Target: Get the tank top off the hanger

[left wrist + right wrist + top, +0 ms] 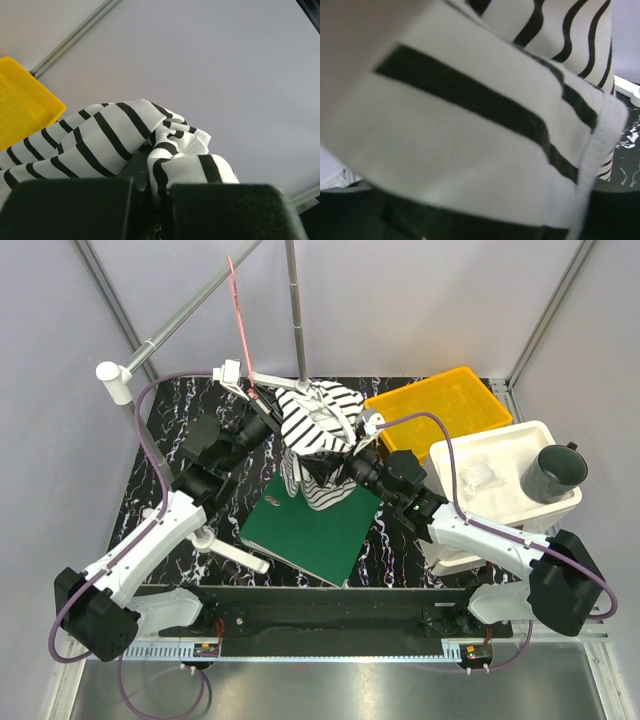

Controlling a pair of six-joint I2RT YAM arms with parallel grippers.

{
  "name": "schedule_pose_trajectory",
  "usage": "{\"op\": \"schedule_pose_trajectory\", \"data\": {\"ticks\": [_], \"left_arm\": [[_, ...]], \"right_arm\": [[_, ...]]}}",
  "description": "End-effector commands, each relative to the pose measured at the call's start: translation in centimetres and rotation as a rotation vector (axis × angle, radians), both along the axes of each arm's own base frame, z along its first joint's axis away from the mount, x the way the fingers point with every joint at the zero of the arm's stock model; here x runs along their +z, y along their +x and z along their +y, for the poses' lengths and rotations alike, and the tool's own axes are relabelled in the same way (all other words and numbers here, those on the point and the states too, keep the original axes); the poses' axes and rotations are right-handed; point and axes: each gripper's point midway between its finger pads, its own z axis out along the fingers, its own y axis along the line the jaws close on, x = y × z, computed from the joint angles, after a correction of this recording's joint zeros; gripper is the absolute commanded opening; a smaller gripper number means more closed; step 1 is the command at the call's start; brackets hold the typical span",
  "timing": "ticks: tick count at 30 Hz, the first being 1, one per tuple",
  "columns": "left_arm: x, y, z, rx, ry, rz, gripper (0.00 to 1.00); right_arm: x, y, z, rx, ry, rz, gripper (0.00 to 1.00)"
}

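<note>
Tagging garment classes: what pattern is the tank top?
The tank top is white with thin black stripes. It shows best in the left wrist view.

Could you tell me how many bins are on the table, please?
2: a yellow bin at the far right, and a white bin just nearer, holding a dark mug.

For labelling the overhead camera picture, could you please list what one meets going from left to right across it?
White rail cap → striped tank top → yellow bin → dark mug.
</note>
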Motion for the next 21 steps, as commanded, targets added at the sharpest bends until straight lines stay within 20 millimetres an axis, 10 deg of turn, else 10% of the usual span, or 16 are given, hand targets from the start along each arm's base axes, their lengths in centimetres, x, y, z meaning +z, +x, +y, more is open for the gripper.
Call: {"op": "schedule_pose_trajectory", "data": {"ticks": [1,7,11,17,21], "left_arm": [[2.3,-1.7,-0.5,-0.089,-0.077,-0.072,0.00],[2.7,-2.3,-0.8,-0.109,-0.030,-0.190,0.01],[1.6,-1.0,-0.1,-0.061,0.059,-0.245,0.13],[-0.7,2.9,2.4,0.074,0.198,-0.216,0.72],[-1.4,4.6,3.8,0.144,0.325,-0.246,0.84]], "right_arm": [[3.4,0.2,0.0,-0.032,0.151,-0.070,0.60],[4.3,1.7,-1.6,-0.156,0.150,-0.052,0.00],[2.3,4.0,-4.0,-0.341,-0.100,0.050,0.00],[4.2,6.2,-9.3,-0.583,-0.272,0.003,0.00],[5.8,8.2,-12.5,-0.653,-0.304,0.004,0.00]]}}
